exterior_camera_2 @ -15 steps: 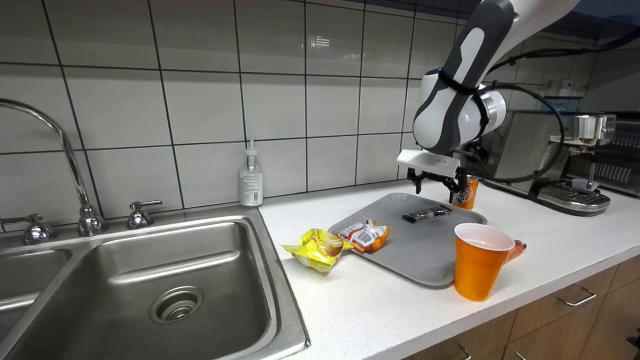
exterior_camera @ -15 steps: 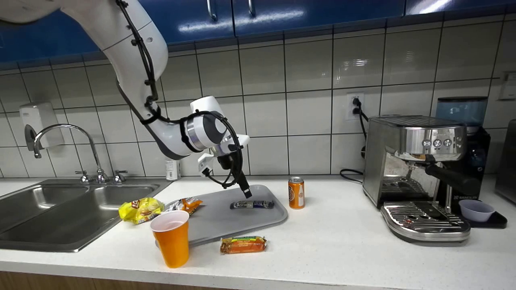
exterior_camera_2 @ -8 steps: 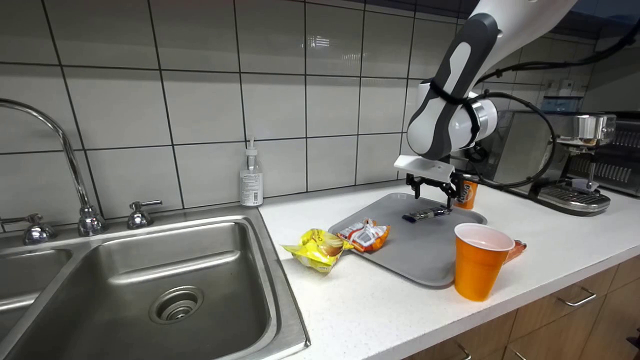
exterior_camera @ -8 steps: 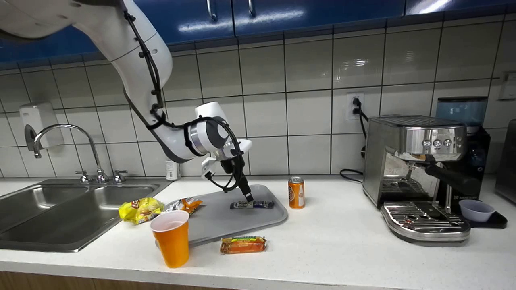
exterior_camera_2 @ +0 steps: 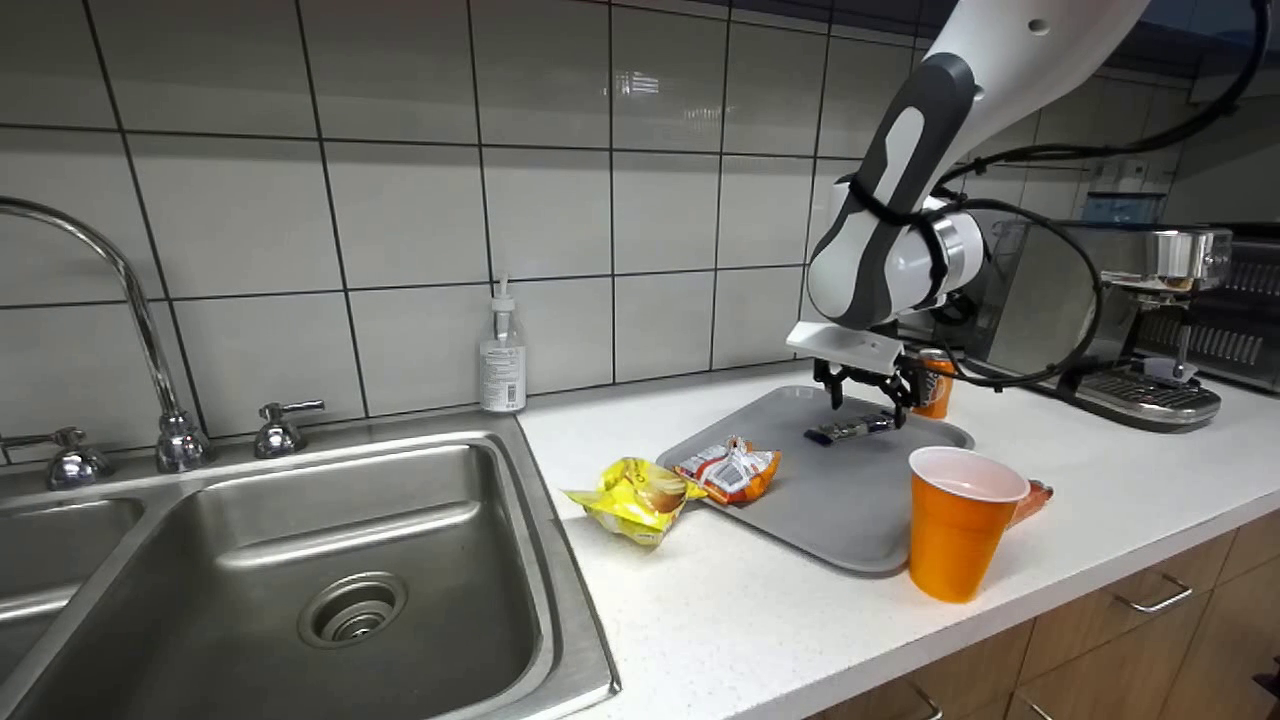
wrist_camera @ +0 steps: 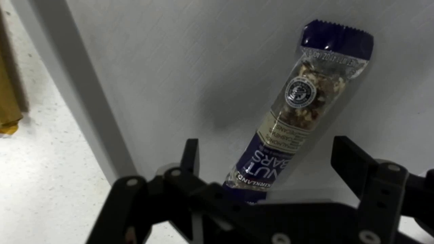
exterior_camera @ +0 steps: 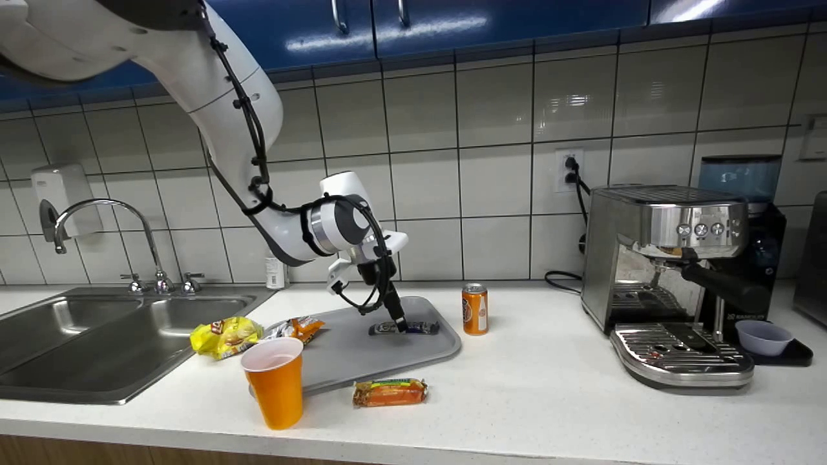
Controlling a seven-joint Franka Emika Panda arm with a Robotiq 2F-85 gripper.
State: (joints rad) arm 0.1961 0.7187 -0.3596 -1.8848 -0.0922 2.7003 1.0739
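Nut bar (wrist_camera: 288, 126) lies unmoved; the spread claw (exterior_camera_2: 867, 414) has sunk nearer it.

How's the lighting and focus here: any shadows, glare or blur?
Wrist view: a soft shadow on the grey tray beside the nut bar, whose bigger lettering is legible; the counter bright at lower left; the closest parts of the gripper slightly blurred. In an exterior view: glare streaks on the blue cabinets. In both exterior views: small bright reflections on the wall tiles.
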